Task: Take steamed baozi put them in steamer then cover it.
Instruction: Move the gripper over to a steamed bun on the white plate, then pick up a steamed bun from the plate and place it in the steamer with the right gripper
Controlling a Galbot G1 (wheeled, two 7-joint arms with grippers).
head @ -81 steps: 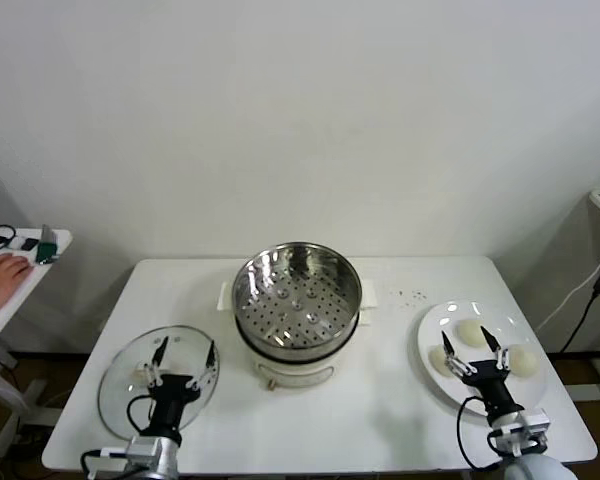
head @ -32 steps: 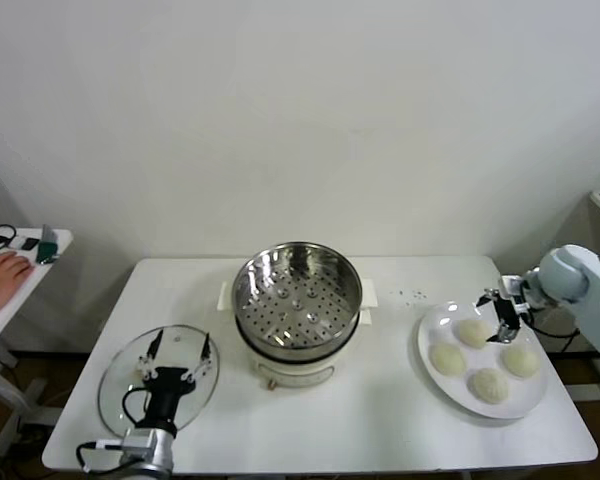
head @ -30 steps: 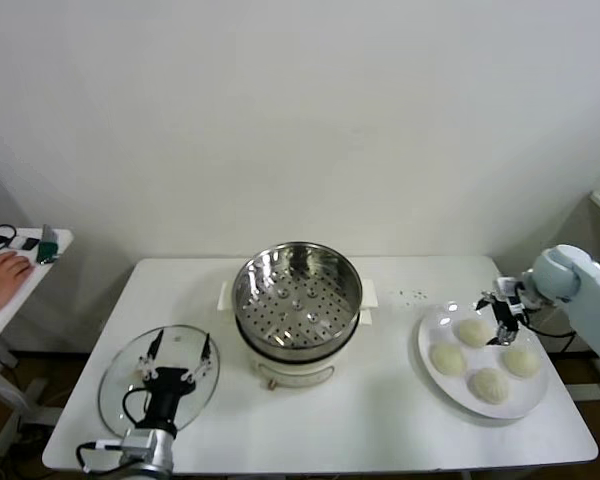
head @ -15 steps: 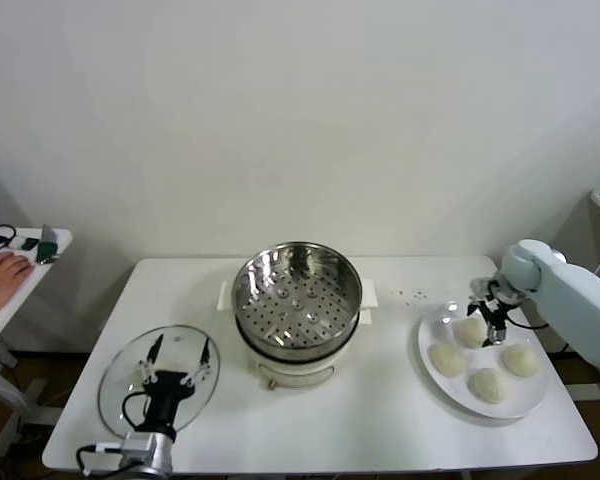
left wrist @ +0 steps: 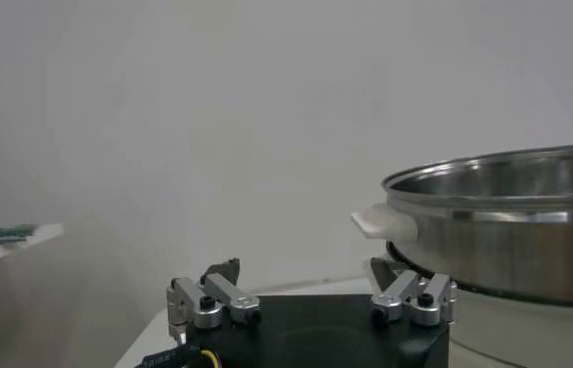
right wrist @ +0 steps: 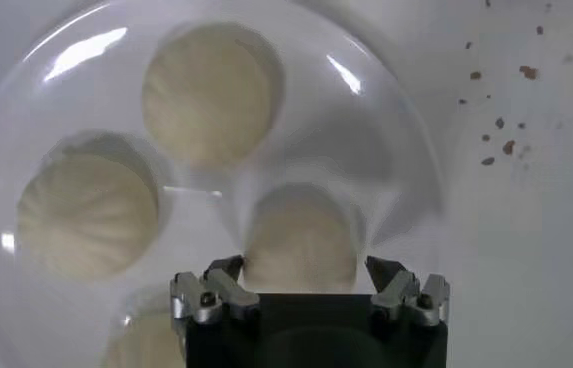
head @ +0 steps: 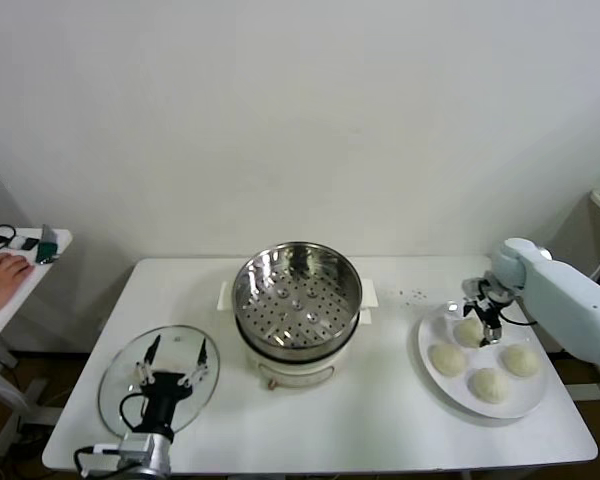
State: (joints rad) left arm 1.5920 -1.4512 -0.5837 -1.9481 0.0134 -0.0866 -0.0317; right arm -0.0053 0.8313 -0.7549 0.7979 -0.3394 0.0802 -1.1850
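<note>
Several cream-white steamed baozi lie on a white plate (head: 435,332) at the table's right. My right gripper (head: 483,312) hangs over the back-left baozi (head: 468,331). In the right wrist view that baozi (right wrist: 301,245) sits between the fingertips (right wrist: 224,268), which are open and straddle it closely. Other baozi (right wrist: 211,90) (right wrist: 86,215) lie beside it. The steel steamer (head: 297,300) stands uncovered in the table's middle, its perforated tray bare. The glass cover (head: 120,385) lies flat at front left, with my left gripper (head: 170,352) open well above it. The steamer's wall (left wrist: 506,230) shows in the left wrist view.
Dark crumbs (head: 415,295) speckle the table between steamer and plate. A small side table (head: 50,240) at far left holds small items, and a person's hand (head: 0,275) rests there. A white unit and cable stand beyond the table's right edge.
My right arm has moved from the plate's front toward its back and come down over the back-left baozi, its fingers now on either side of it. The left arm has barely moved.
</note>
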